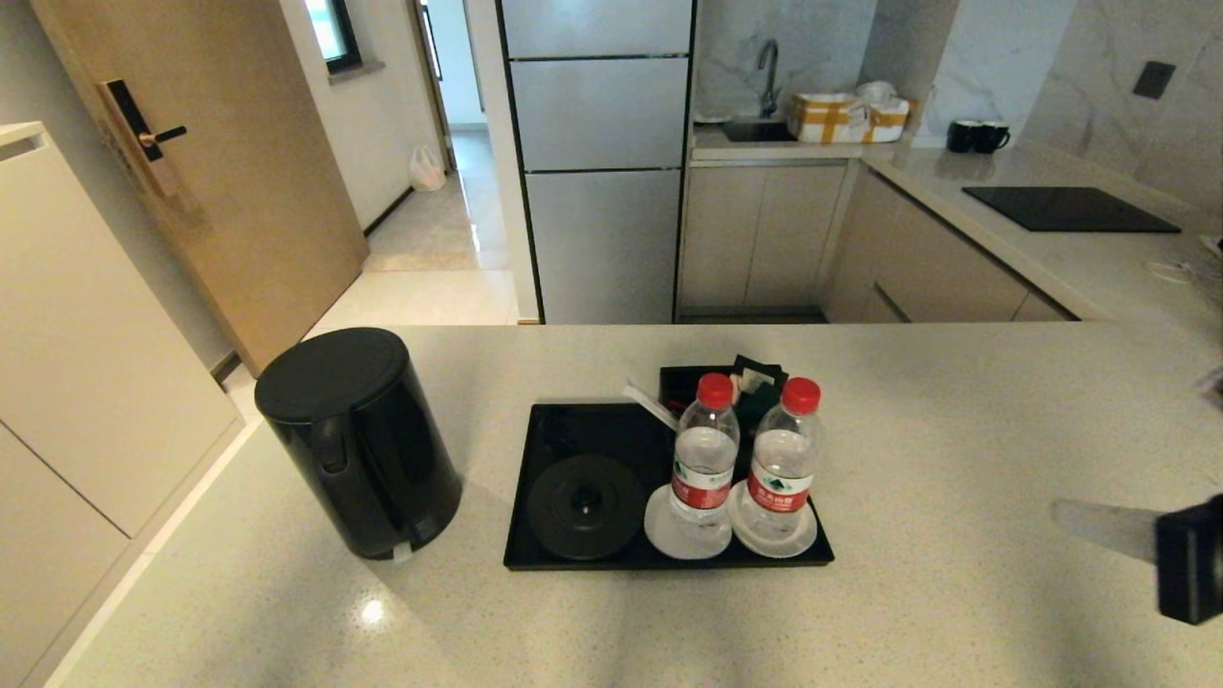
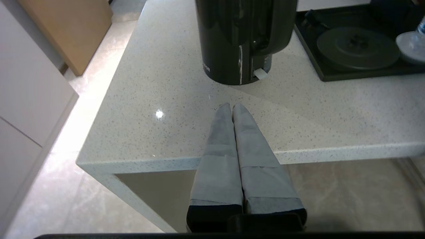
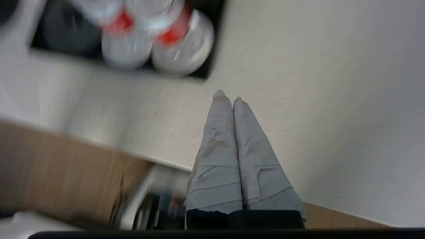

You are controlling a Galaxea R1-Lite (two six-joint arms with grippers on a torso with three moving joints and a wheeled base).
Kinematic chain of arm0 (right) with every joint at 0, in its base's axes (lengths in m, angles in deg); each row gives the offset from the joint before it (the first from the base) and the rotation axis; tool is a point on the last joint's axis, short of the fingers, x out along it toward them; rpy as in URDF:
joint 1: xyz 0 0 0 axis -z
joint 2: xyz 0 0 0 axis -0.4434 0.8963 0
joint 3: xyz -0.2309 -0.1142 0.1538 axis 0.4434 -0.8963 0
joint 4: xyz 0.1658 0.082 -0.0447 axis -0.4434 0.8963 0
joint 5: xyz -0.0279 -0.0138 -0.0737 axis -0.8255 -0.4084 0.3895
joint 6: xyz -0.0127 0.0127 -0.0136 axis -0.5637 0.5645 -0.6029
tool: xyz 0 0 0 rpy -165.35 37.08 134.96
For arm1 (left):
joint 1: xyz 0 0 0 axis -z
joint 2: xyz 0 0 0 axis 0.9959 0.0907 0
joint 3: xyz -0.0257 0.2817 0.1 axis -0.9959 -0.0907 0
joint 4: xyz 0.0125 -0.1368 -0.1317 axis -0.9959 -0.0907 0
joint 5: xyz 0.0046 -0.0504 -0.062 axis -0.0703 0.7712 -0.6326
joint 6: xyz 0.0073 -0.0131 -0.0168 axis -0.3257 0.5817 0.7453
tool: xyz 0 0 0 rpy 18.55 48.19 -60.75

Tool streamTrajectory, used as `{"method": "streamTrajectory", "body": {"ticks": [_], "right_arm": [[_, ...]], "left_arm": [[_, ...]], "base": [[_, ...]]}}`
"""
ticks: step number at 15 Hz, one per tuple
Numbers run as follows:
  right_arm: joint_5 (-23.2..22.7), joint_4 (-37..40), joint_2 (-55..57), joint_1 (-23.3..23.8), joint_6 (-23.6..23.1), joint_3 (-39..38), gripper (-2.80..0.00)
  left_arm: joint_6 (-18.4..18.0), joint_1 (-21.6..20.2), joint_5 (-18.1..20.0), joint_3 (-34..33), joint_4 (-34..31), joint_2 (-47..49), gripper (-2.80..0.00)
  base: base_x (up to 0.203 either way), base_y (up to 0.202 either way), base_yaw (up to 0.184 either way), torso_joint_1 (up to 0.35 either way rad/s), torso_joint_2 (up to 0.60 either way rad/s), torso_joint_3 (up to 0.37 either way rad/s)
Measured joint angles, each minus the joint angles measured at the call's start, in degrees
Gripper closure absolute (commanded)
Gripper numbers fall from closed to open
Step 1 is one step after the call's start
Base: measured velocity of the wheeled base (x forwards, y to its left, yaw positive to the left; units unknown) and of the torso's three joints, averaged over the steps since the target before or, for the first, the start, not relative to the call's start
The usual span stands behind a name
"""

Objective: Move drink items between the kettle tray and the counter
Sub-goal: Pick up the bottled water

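The tall matte-black kettle (image 1: pixel 358 441) stands on the beige speckled counter (image 1: pixel 955 440), left of the black kettle tray (image 1: pixel 535 535). The tray's round base disc (image 1: pixel 585 505) is bare. Two clear water bottles with red caps, one (image 1: pixel 705 449) beside the other (image 1: pixel 783 457), stand on white saucers at the tray's right end. My left gripper (image 2: pixel 231 107) is shut and empty over the counter's near edge, short of the kettle (image 2: pixel 244 36). My right gripper (image 1: pixel 1065 516) enters from the right edge; its taped fingers (image 3: pixel 220 109) are shut, empty, right of the bottles (image 3: pixel 156 36).
A smaller black box of sachets (image 1: pixel 755 380) sits behind the tray. Far back are a sink, two black mugs (image 1: pixel 976 137) and a black cooktop (image 1: pixel 1065 208) on another counter. The counter's left edge drops to the floor by the kettle.
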Motion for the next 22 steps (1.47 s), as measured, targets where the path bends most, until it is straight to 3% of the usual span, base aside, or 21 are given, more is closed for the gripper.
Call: {"method": "streamTrajectory", "body": {"ticks": [2, 3, 6, 10, 16, 19, 22], "right_arm": [[1.38, -3.87, 9.80, -3.89, 0.39, 2.44, 0.00], [4.10, -7.13, 13.73, -5.53, 0.63, 3.23, -2.80], [13.24, -18.88, 22.68, -11.20, 3.63, 3.78, -2.80], [14.68, -23.66, 27.41, -15.46, 4.02, 2.88, -2.80], [13.97, -33.31, 28.65, -16.85, 2.62, -2.69, -2.80], [14.07, -48.05, 32.37, -17.82, -0.17, -7.18, -2.80], [15.20, -67.70, 40.15, -18.72, -4.22, -12.10, -2.80]], "left_arm": [[0.54, 0.00, -0.17, -0.34, 0.82, -0.02, 0.00], [0.57, 0.00, -0.04, -0.58, 1.43, -0.02, 0.00], [0.90, 0.00, -0.04, -0.97, 2.66, -0.07, 0.00], [0.88, 0.00, -0.05, -1.08, 2.66, -0.07, 0.00], [0.60, 0.00, -0.15, -1.08, 2.63, -0.07, 0.00], [0.70, 0.00, -0.13, -1.06, 2.67, -0.07, 0.00], [0.71, 0.00, -0.13, -1.06, 2.68, -0.07, 0.00]], "base": [[0.000, 0.000, 0.000, 0.000, 0.00, 0.000], [0.000, 0.000, 0.000, 0.000, 0.00, 0.000], [0.000, 0.000, 0.000, 0.000, 0.00, 0.000], [0.000, 0.000, 0.000, 0.000, 0.00, 0.000], [0.000, 0.000, 0.000, 0.000, 0.00, 0.000], [0.000, 0.000, 0.000, 0.000, 0.00, 0.000], [0.000, 0.000, 0.000, 0.000, 0.00, 0.000]]}}
